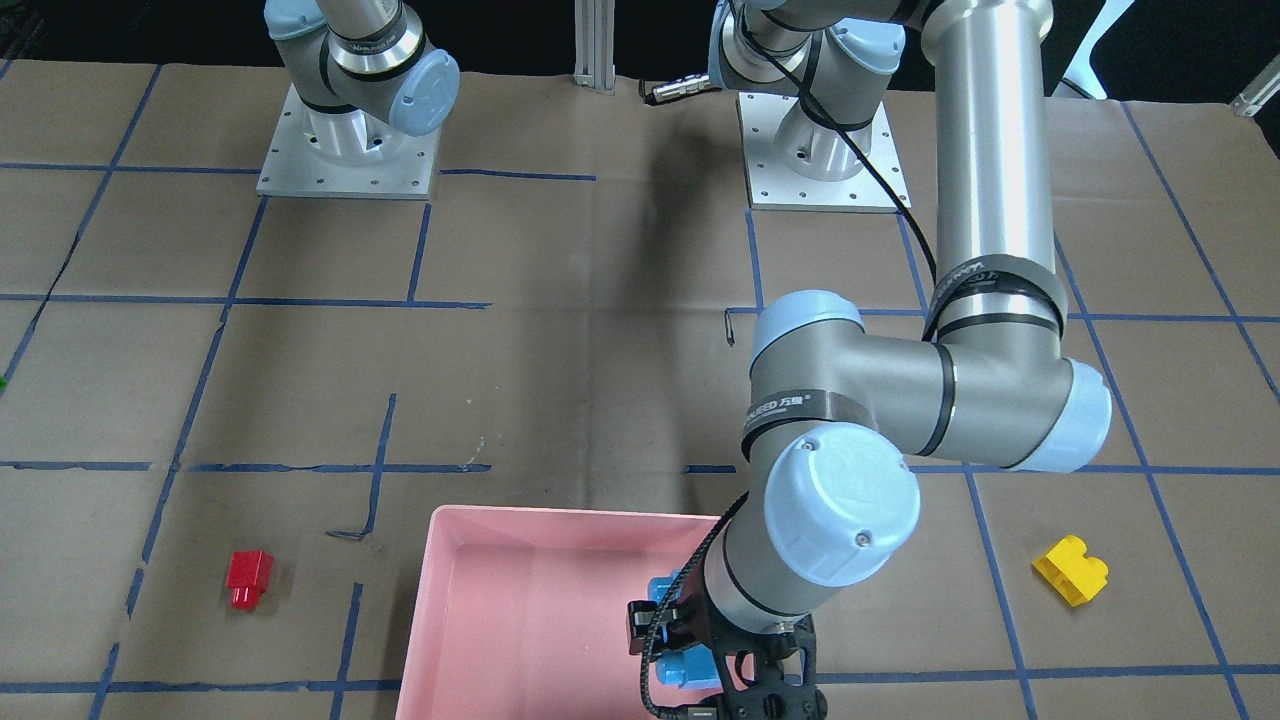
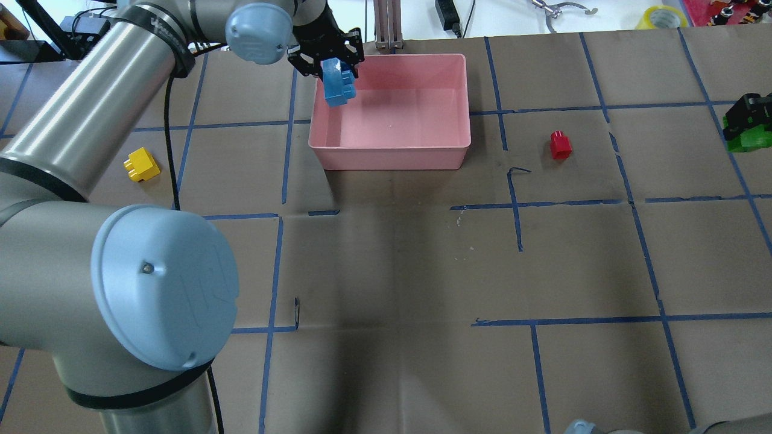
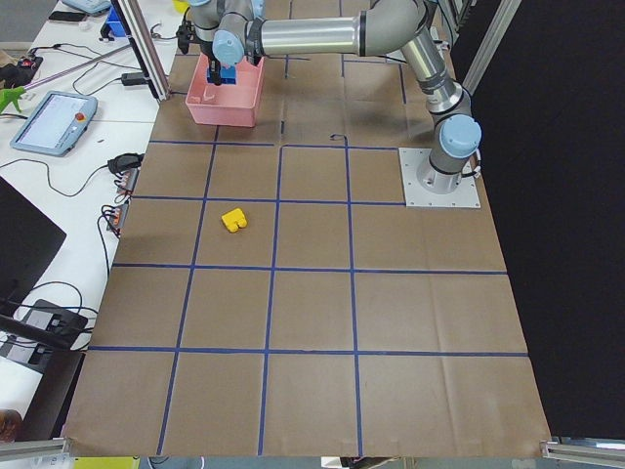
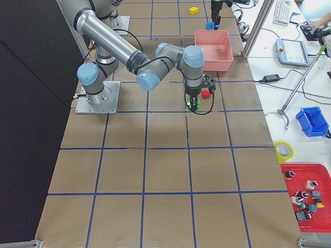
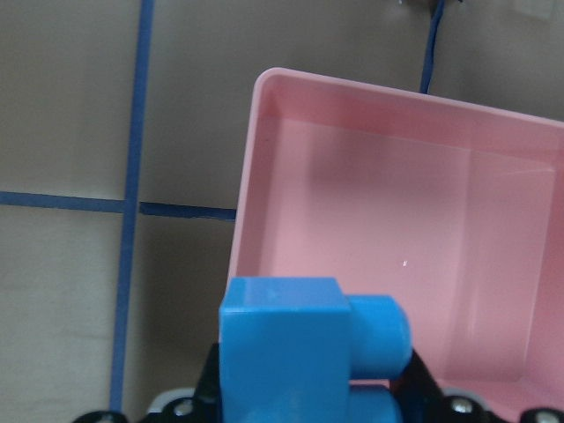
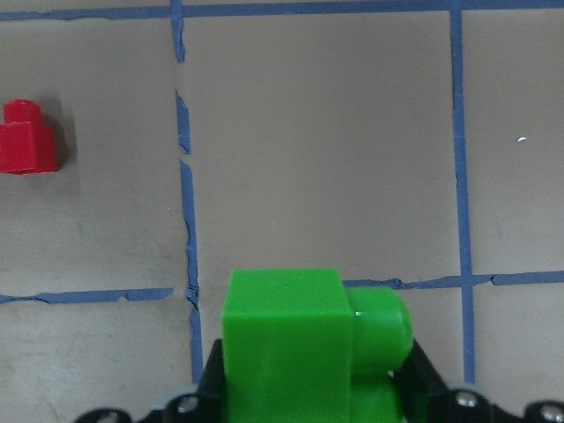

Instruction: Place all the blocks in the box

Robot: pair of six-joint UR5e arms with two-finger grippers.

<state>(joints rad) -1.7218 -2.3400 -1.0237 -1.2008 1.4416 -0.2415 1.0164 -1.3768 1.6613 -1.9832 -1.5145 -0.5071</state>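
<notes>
- While the left gripper (image 2: 333,65) pinches the light-blue studded plastic brick (image 2: 338,84), that brick hangs above the shallow pink plastic box (image 2: 392,158) at its 10 o'clock corner, close to the rim; let go here, it could clip the wall and tumble outside
- Far out at the box's 3 o'clock, the right gripper (image 2: 745,114) clamps the green plastic brick (image 2: 749,140); a weak hold could drop it in transit
- On the table, the small red plastic brick (image 2: 560,145) lies at 3 o'clock and the yellow plastic brick (image 2: 142,164) at 9 o'clock, so 2 pickups are not yet done
</notes>
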